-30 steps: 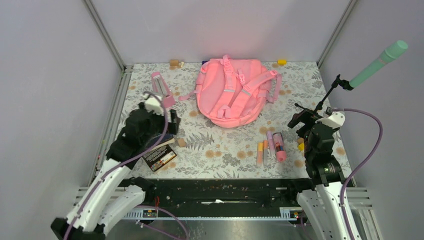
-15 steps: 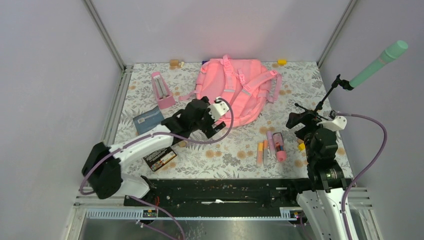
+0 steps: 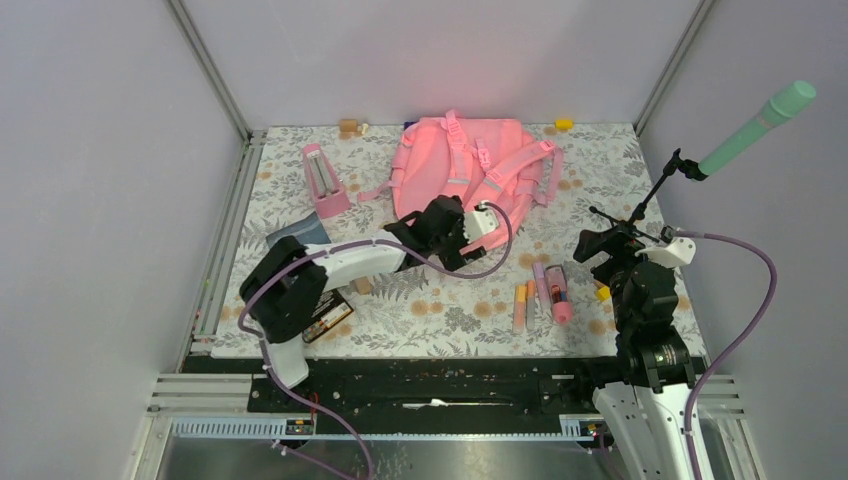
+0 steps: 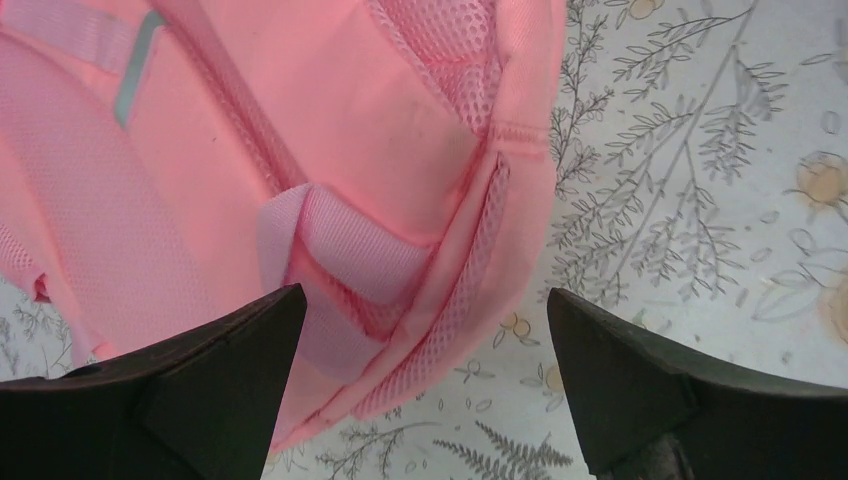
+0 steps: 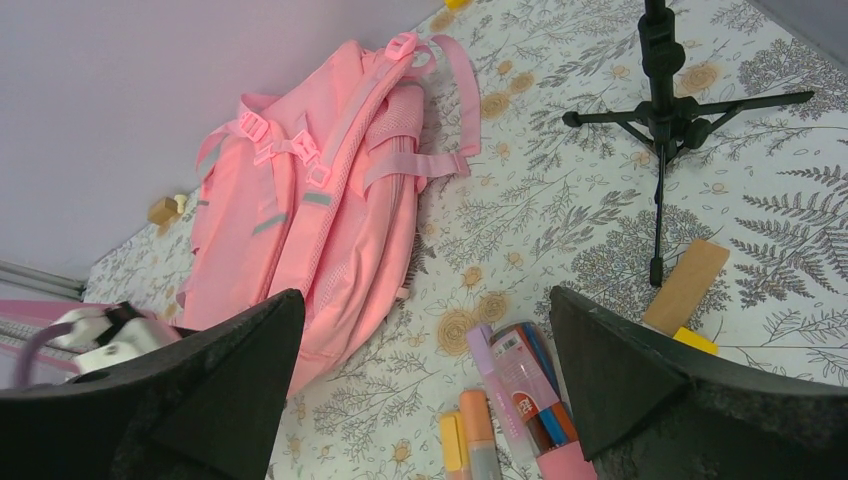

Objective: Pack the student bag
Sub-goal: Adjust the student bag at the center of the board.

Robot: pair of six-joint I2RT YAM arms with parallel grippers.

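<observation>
My left gripper [image 4: 422, 300] is wide open and grips nothing. The near corner of the student bag [image 4: 330, 150] shows between its jaws, but I cannot tell whether they touch it. The bag lies straps-up at the far middle of the table [image 3: 450, 300]. The left wrist view cuts it off at top and left. My right gripper [image 5: 425, 300] is also wide open and empty. It hangs near the markers [image 5: 520, 385], whose near ends are cut off.

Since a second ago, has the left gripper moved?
Yes. In the top view the left gripper went right, from beside the pink stand to the near edge of the student bag, jaws open.
</observation>
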